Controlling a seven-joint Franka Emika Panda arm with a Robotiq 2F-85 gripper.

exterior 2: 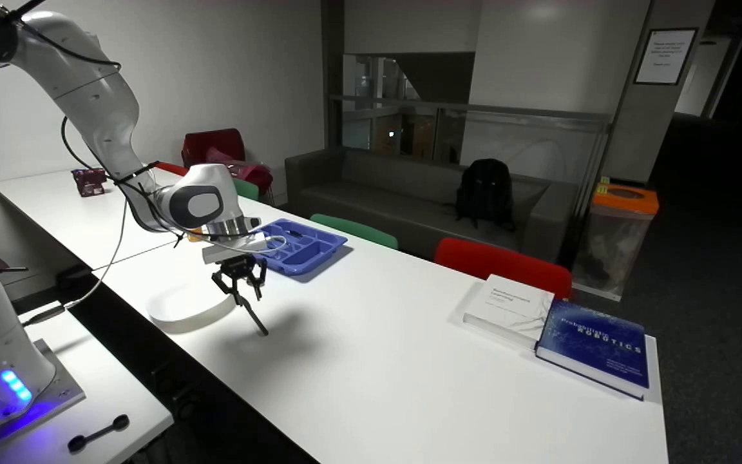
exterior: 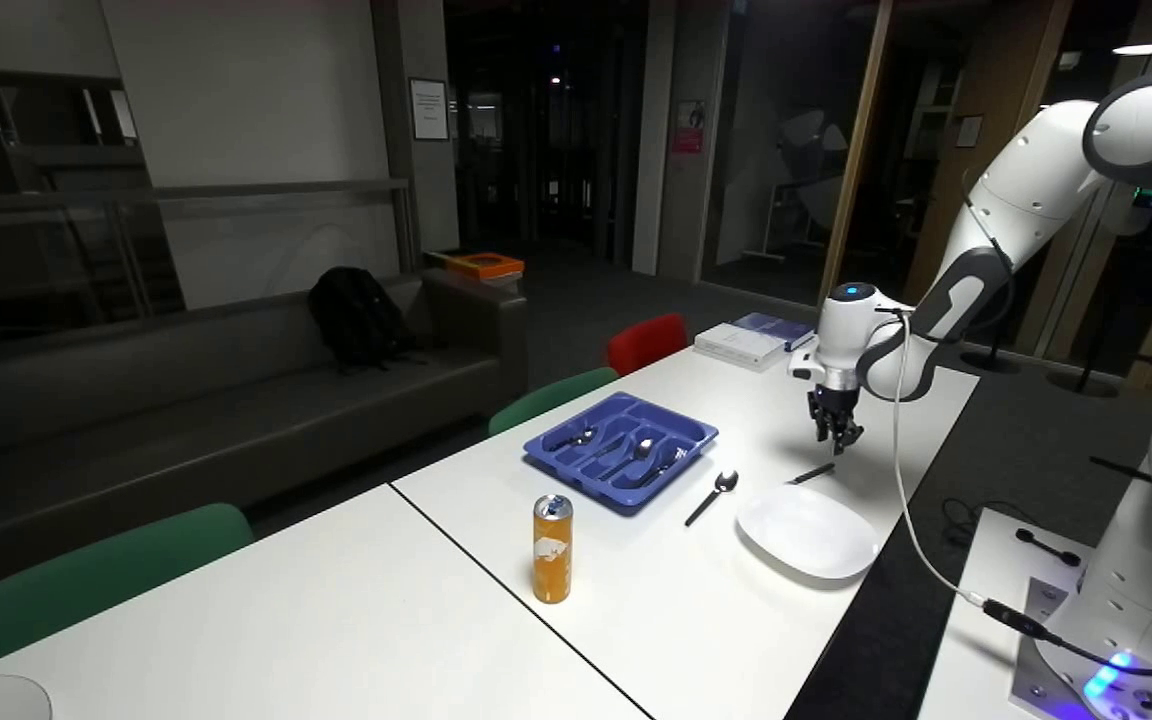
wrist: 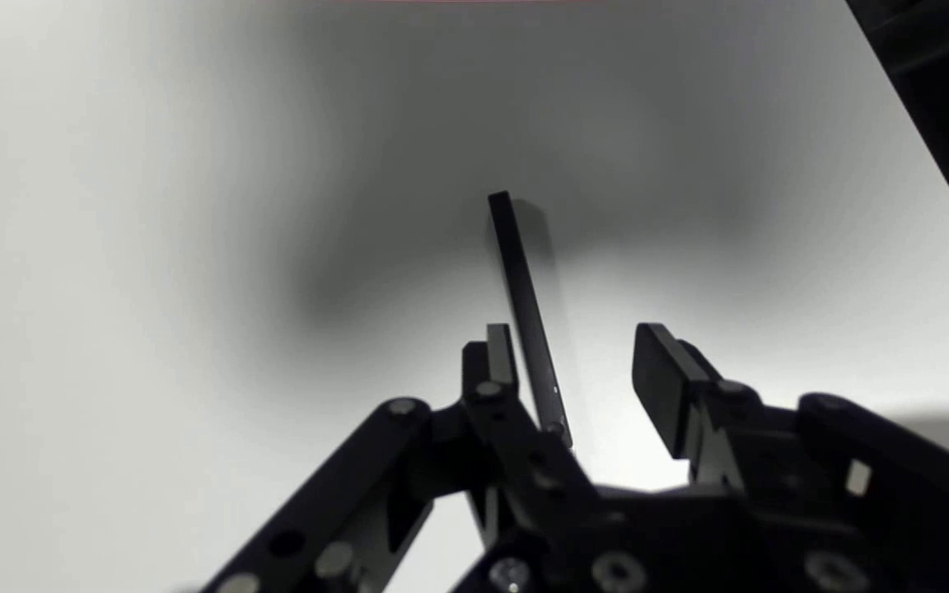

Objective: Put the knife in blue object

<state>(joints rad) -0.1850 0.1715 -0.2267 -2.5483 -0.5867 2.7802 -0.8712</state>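
Fingers (wrist: pixel 662 391) stand apart over the knife (wrist: pixel 530 321), which lies on the desk (wrist: pixel 153 247) pointing just short of twelve o'clock in the wrist view, the desk's edge at two. An exterior view sets the blue tray (exterior: pixel 658 418) at nine o'clock from the knife; only there does a spoon (exterior: pixel 725 481) show between. In an exterior view the broad desk runs toward three o'clock, to a white book (exterior 2: pixel 506 309) reading "Reinforcement Learning" and a blue book (exterior 2: pixel 593 357), "Probabilistic Robotics".

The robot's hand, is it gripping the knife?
No, the hand stands open, a clear gap showing between the knife and one fingertip.
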